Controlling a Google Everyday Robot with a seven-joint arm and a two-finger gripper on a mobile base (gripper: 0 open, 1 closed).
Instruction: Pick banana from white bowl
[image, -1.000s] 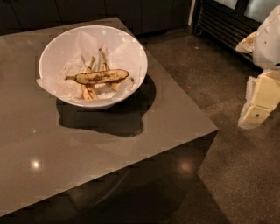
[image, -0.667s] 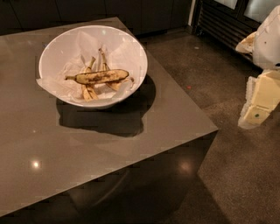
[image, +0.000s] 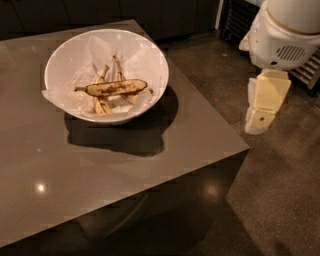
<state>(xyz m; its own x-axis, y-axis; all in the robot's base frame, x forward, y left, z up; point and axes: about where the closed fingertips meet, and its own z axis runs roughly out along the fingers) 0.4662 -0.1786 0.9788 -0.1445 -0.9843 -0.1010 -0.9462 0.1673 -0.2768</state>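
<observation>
The banana, yellow and heavily blotched dark brown, lies crosswise on top in the white bowl, with its thin stem pointing left. The bowl is lined with crumpled white paper and stands at the back of the grey-brown table, by its right edge. Paler bananas lie under the banana. My gripper, a cream-coloured piece hanging down from the white arm housing, is off the table's right side, over the floor. It is well right of the bowl and holds nothing that I can see.
The table's right corner juts toward the gripper. The dark polished floor lies right of and in front of the table. Dark cabinets line the back, and a dark rack stands behind the arm at the far right.
The arm and gripper have shifted a little to the left, closer to the table's right edge. The bowl and bananas have not moved.
</observation>
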